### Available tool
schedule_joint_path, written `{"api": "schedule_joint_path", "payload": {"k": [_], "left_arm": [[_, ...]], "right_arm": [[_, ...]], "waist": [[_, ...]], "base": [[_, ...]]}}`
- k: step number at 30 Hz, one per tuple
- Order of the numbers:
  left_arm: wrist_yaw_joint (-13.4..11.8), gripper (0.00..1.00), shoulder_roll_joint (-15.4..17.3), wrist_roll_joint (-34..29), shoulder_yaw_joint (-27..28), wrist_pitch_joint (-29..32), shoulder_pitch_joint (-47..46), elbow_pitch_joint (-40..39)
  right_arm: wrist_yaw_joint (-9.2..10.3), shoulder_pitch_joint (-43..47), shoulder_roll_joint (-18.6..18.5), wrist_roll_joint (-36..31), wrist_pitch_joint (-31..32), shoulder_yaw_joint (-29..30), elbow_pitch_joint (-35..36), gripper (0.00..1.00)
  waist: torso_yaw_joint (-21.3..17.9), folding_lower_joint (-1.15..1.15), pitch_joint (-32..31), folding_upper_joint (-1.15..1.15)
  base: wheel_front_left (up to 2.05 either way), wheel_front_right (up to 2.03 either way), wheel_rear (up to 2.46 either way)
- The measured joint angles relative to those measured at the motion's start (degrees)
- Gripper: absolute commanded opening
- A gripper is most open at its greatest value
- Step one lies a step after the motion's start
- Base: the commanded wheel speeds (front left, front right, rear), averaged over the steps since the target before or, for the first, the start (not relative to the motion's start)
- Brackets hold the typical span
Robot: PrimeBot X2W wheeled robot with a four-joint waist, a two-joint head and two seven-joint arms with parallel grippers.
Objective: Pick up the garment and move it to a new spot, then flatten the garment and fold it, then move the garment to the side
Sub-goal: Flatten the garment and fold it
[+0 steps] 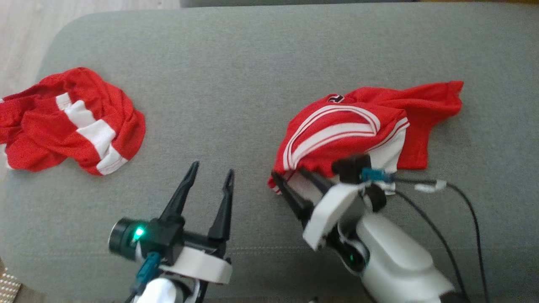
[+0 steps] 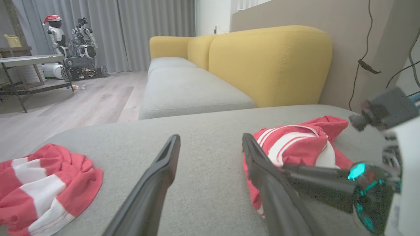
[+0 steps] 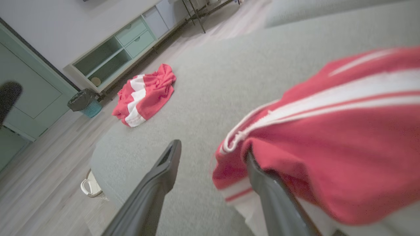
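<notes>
The garment [image 1: 349, 126] is a crumpled red jersey with white stripes, lying on the right half of the grey cushion [image 1: 236, 84]. My right gripper [image 1: 288, 172] sits at its near-left edge with the jaws wide apart. In the right wrist view [image 3: 211, 149] the cloth [image 3: 328, 147] drapes over the right finger while the left finger stands free over bare cushion. My left gripper [image 1: 213, 167] hovers open above the cushion's front middle, holding nothing. In the left wrist view [image 2: 210, 136] the garment [image 2: 295, 144] lies just beyond its right finger.
A second red and white garment [image 1: 71, 122] lies bunched at the cushion's left end [image 2: 42, 183] [image 3: 144, 95]. Black cables [image 1: 459, 210] trail over the cushion by my right arm. A yellow sofa back [image 2: 269, 62] rises behind. Wooden floor and a bin [image 3: 82, 101] lie past the left edge.
</notes>
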State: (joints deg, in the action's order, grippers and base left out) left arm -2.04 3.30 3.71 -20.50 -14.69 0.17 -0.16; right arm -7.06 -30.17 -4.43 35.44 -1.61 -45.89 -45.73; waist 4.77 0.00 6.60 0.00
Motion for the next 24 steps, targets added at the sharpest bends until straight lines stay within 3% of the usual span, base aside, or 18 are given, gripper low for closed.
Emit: {"api": "schedule_joint_path", "payload": {"k": [3, 7, 10, 16, 24], "left_arm": [[1.3, 1.0, 0.0, -0.1, -2.0, 0.0, -2.4, 0.4], [4.8, 1.0, 0.5, -3.3, -6.5, 0.0, -5.7, 2.7], [5.0, 1.0, 1.8, -7.8, -10.8, 0.0, -7.4, 5.3], [0.6, 1.0, 5.1, -12.0, -14.2, 0.0, -10.7, 14.2], [-4.2, 1.0, 5.9, -11.3, -14.2, 0.0, -16.6, 23.4]], "right_arm": [[0.0, 3.8, -0.8, 0.0, -0.8, 0.6, 0.9, 1.0], [-0.01, 8.2, -2.7, -2.0, -4.3, 5.9, 3.1, 1.0], [0.0, 10.2, -3.2, -4.6, -4.9, 10.4, 5.5, 1.0], [0.0, 13.1, -2.5, -9.7, -4.1, 17.2, 11.3, 1.0], [0.0, 16.5, -0.6, -13.6, -0.9, 20.1, 17.9, 1.0]], "waist": [[-1.1, 0.0, 0.6, 0.0], [-3.2, 0.0, 1.5, 0.0], [-5.3, 0.0, 2.1, 0.0], [-9.4, 0.0, 3.3, 0.0], [-12.1, 0.0, 4.5, 0.0]], "base": [[0.0, 0.0, 0.0], [0.0, 0.0, 0.0], [0.0, 0.0, 0.0], [0.0, 0.0, 0.0], [0.0, 0.0, 0.0]]}}
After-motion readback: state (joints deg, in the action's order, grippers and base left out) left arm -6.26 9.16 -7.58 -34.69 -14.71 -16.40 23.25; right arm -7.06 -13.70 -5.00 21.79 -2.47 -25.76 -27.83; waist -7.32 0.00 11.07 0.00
